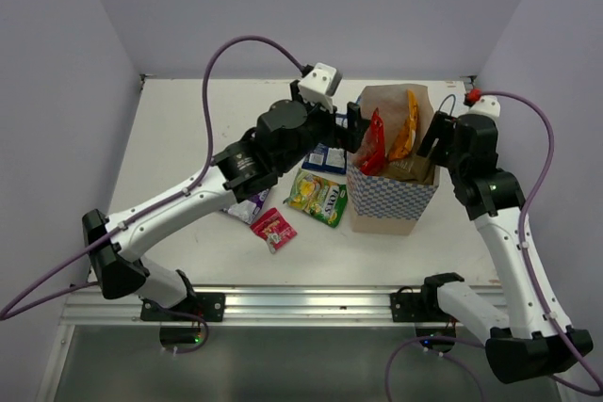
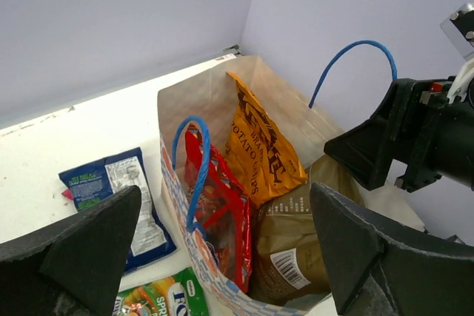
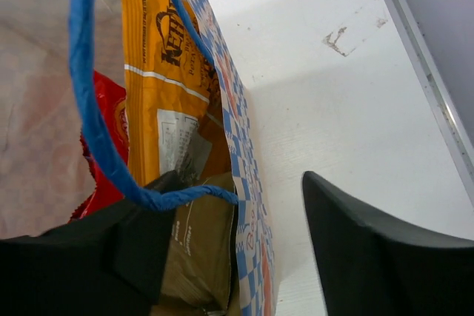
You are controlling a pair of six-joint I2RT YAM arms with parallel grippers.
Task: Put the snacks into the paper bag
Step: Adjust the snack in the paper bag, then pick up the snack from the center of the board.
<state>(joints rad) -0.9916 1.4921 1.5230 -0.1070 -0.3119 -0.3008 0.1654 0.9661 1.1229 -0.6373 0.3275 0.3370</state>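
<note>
The paper bag [image 1: 386,202] stands upright at centre right, holding a red packet [image 1: 372,145], an orange packet [image 1: 405,127] and a brown chip bag [image 1: 411,169]. My left gripper [image 1: 352,129] hovers at the bag's left rim, open and empty; its view looks down into the bag [image 2: 204,94] at the red [image 2: 222,216], orange [image 2: 259,146] and brown [image 2: 296,234] packets. My right gripper [image 1: 435,143] is open, its jaws astride the bag's right wall [image 3: 249,205], one finger [image 3: 111,257] inside. Dark blue [image 1: 325,157], yellow-green [image 1: 318,197], purple [image 1: 249,206] and pink-red [image 1: 273,229] packets lie on the table.
The white table [image 1: 188,138] is walled at the back and both sides. One of the bag's blue cord handles [image 3: 89,123] loops up near my right fingers. The loose packets lie just left of the bag, under my left arm.
</note>
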